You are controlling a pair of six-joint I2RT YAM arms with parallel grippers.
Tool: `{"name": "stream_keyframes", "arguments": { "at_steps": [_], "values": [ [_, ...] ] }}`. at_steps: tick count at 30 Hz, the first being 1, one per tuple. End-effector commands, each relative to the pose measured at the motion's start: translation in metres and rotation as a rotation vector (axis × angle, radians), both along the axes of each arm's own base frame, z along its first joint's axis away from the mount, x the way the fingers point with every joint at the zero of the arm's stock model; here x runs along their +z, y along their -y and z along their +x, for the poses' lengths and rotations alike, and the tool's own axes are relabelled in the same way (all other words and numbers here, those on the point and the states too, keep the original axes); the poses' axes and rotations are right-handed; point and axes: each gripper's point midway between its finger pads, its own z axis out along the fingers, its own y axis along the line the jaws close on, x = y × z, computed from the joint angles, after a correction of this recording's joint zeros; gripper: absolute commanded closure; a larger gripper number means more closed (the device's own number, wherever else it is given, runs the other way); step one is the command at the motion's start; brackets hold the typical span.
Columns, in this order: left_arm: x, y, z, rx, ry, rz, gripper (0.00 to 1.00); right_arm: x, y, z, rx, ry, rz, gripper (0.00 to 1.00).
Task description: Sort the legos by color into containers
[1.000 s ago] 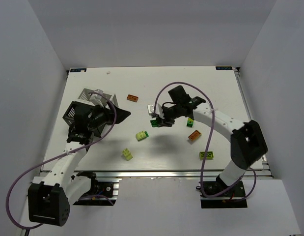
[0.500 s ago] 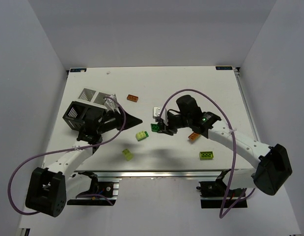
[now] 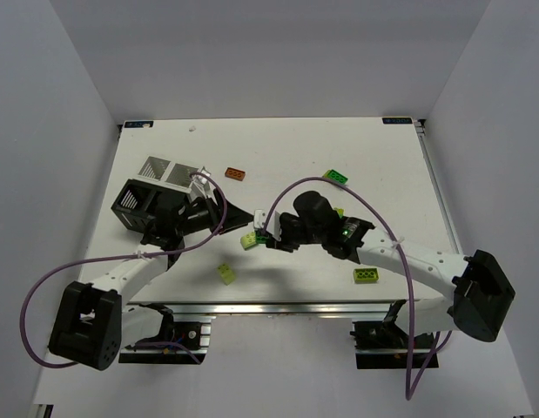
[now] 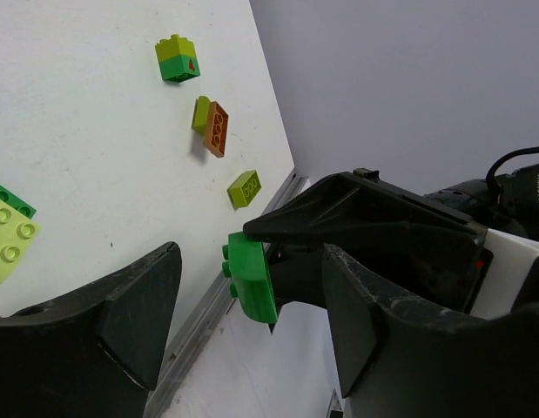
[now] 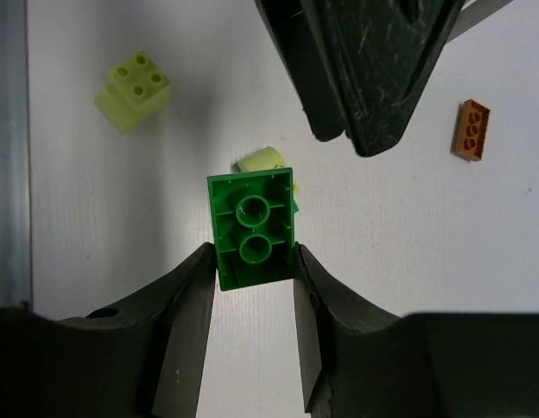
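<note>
My right gripper (image 5: 253, 261) is shut on a dark green brick (image 5: 253, 228), held off the table with its hollow underside toward the camera. In the top view the right gripper (image 3: 267, 233) sits at table centre, tip to tip with my left gripper (image 3: 239, 213). My left gripper (image 4: 252, 261) is open, and the dark green brick (image 4: 250, 279) hangs between its fingers without touching them. A lime brick (image 3: 250, 239) lies just beside both grippers. The white container (image 3: 165, 169) and the black container (image 3: 130, 200) stand at the far left.
Loose bricks lie around: orange (image 3: 237, 173), green (image 3: 335, 176), lime (image 3: 226, 273), lime-green (image 3: 367, 275), and a green one (image 3: 339, 212) half hidden by the right arm. The front rail (image 3: 286, 306) runs along the near edge.
My right gripper has carried the dark green brick left and nearer, up to the left gripper. The left gripper has swung right to meet it. A green brick at the back is now uncovered.
</note>
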Motion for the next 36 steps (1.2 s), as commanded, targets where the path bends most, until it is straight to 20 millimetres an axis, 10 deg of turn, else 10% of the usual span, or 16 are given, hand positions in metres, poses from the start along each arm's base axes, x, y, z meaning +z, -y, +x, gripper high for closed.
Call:
{"name": "stream_keyframes", "arguments": {
  "at_steps": [1,36],
  "values": [
    [0.001,0.003,-0.005,-0.033,0.003,-0.007,0.25,0.016,-0.008,0.014,-0.065,0.095,0.052,0.96],
    [-0.018,0.016,-0.018,-0.105,-0.059,0.029,0.63,0.023,-0.033,0.029,-0.220,0.198,0.111,0.80]
  ]
}}
